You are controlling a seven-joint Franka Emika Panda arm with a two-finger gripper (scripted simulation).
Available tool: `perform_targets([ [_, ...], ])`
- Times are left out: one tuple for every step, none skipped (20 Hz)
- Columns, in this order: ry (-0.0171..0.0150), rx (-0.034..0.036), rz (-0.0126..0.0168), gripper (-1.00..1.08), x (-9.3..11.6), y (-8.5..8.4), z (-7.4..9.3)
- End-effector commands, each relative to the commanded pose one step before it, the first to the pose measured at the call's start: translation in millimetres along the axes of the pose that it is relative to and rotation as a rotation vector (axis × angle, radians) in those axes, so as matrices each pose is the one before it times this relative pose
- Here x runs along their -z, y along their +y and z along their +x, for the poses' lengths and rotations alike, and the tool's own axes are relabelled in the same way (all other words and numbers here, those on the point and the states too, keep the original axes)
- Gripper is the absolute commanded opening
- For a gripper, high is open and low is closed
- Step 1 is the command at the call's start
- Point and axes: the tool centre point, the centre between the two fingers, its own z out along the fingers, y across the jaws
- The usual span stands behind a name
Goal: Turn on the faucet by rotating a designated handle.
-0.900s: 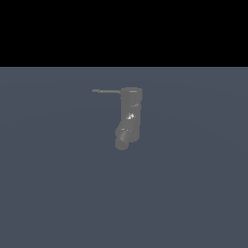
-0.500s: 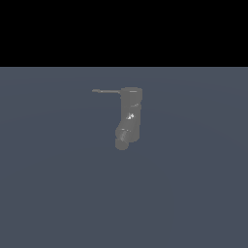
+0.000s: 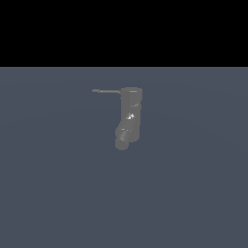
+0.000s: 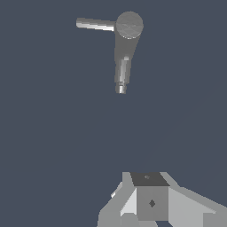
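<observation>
The faucet (image 3: pixel 130 114) is a dull-grey upright cylinder standing on the dark blue-grey floor in the exterior view, its stubby spout (image 3: pixel 122 140) angled down at the lower end. The handle (image 3: pixel 105 91), a thin straight rod, sticks out from the faucet's top toward the exterior view's left. The wrist view looks down on the faucet's round top (image 4: pixel 129 25), with the handle (image 4: pixel 95 24) and spout (image 4: pixel 123 73) pointing away from it. My gripper (image 4: pixel 148 179) shows only in the wrist view, well away from the faucet, touching nothing. Its fingers sit together as one block, shut.
Flat dark blue-grey floor (image 3: pixel 193 193) surrounds the faucet on every side, under a black band at the exterior view's top. No arm shows in the exterior view.
</observation>
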Motion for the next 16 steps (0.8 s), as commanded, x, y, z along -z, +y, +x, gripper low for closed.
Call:
perform_targets([
  [-0.00069, -0.04282, 0.00047, -1.00, -6.78, -9.38, 4.28],
  [-0.00021, -0.01942, 0.00020, -1.00, -3.03, -4.29, 1.97],
  [-0.00022, -0.02039, 0.00022, -1.00, -3.18, -4.51, 2.07],
  [-0.00023, -0.02074, 0.00024, -1.00, -3.24, -4.59, 2.11],
  [-0.00023, -0.02078, 0.00025, -1.00, -3.24, -4.61, 2.12],
  [-0.00023, -0.02081, 0.00026, -1.00, -3.25, -4.63, 2.13],
  [-0.00024, -0.02084, 0.00027, -1.00, -3.26, -4.64, 2.14],
  [-0.00024, -0.02087, 0.00028, -1.00, -3.26, -4.65, 2.15],
  [-0.00024, -0.02089, 0.00029, -1.00, -3.27, -4.66, 2.15],
  [-0.00025, -0.02091, 0.00030, -1.00, -3.27, -4.67, 2.16],
  [-0.00025, -0.02093, 0.00031, -1.00, -3.27, -4.68, 2.17],
  [-0.00025, -0.02094, 0.00032, -1.00, -3.27, -4.69, 2.18],
  [-0.00026, -0.02095, 0.00033, -1.00, -3.28, -4.70, 2.18],
  [-0.00026, -0.02096, 0.00034, -1.00, -3.28, -4.70, 2.19],
  [-0.00026, -0.02095, 0.00034, -1.00, -3.27, -4.71, 2.19],
  [-0.00027, -0.02095, 0.00035, -1.00, -3.27, -4.71, 2.20],
])
